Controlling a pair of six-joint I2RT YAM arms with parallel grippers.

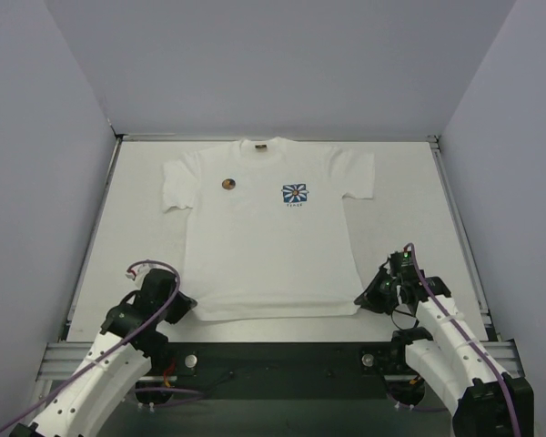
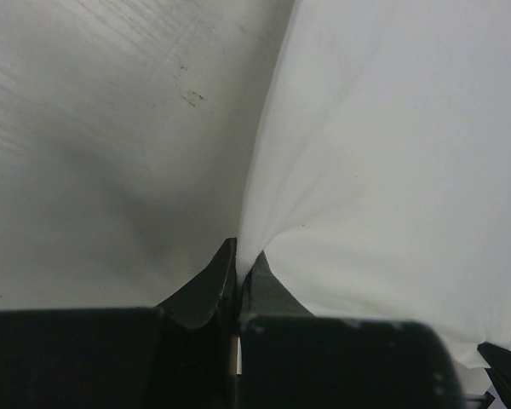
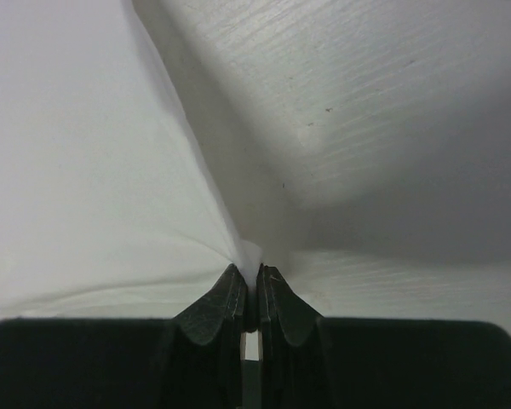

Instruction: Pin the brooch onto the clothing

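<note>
The clothing (image 1: 264, 246), a white T-shirt with a blue-and-white flower print (image 1: 295, 193), lies flat on the table with its neck at the far side. The brooch (image 1: 227, 184), a tiny brownish disc, sits on its chest left of the print. My left gripper (image 1: 184, 305) is shut on the shirt's near-left hem corner; the left wrist view shows white cloth (image 2: 392, 170) pinched at my left gripper (image 2: 241, 256). My right gripper (image 1: 364, 298) is shut on the near-right hem corner; cloth (image 3: 85, 170) bunches into my right gripper (image 3: 249, 271).
Grey walls enclose the white table (image 1: 409, 218) on three sides. Metal rails run along its left and right edges. A dark strip with the arm bases (image 1: 282, 360) lies at the near edge.
</note>
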